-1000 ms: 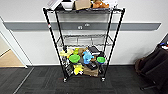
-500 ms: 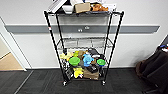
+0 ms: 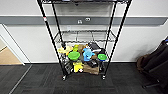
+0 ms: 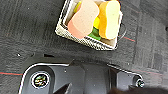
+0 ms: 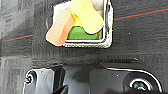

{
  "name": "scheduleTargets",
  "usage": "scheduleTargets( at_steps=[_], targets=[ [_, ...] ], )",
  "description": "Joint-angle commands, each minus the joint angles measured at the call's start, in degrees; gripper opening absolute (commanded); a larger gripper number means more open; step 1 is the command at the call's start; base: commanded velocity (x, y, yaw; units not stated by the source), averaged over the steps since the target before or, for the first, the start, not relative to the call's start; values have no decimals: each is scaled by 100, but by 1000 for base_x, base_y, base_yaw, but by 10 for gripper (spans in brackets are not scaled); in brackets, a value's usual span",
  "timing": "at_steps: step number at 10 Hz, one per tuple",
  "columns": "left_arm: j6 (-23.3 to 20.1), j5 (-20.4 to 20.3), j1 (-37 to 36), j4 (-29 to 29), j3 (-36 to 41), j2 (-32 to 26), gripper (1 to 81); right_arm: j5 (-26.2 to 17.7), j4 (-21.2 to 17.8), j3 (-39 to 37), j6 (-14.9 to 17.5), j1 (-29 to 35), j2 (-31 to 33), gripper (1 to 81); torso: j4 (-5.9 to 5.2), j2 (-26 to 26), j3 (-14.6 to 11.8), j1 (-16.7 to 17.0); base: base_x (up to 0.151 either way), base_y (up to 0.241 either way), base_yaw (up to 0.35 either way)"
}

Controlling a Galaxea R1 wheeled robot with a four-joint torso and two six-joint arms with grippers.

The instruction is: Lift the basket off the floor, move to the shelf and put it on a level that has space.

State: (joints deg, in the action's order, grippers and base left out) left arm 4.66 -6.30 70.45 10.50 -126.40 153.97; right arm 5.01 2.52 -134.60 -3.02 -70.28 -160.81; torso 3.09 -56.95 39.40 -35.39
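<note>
Left wrist view, cream mesh basket [image 4: 87, 41] of sponges, end effector state unclear.

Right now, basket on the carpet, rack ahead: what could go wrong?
1. The sponges stand above the basket rim; a tilted lift could spill them.
2. The rack has wheels; a bump might roll it.
3. Its lower tier is crowded; the middle tier looks free.
</note>
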Motion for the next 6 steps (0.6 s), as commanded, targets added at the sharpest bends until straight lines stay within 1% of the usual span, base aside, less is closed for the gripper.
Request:
scheduleTargets(
  at_steps=[1, 2, 3, 6],
  targets=[
    [9, 279, -299, 75, 98, -146, 811, -246, -68, 66, -5, 290, 81, 811, 0, -562, 521, -361, 0, 0, 0],
    [9, 287, -299, 75, 89, -129, 811, -246, -41, 49, -5, 264, 81, 811, 0, -750, 166, -483, 0, 0, 0],
    [9, 296, -317, 75, 89, -111, 811, -246, -41, 23, -5, 246, 81, 811, 0, -914, 319, -590, 0, 0, 0],
    [9, 305, -447, 251, 19, -111, 811, -246, -68, -22, -5, 263, 81, 811, 0, -1410, 419, -905, 0, 0, 0]
  ],
)
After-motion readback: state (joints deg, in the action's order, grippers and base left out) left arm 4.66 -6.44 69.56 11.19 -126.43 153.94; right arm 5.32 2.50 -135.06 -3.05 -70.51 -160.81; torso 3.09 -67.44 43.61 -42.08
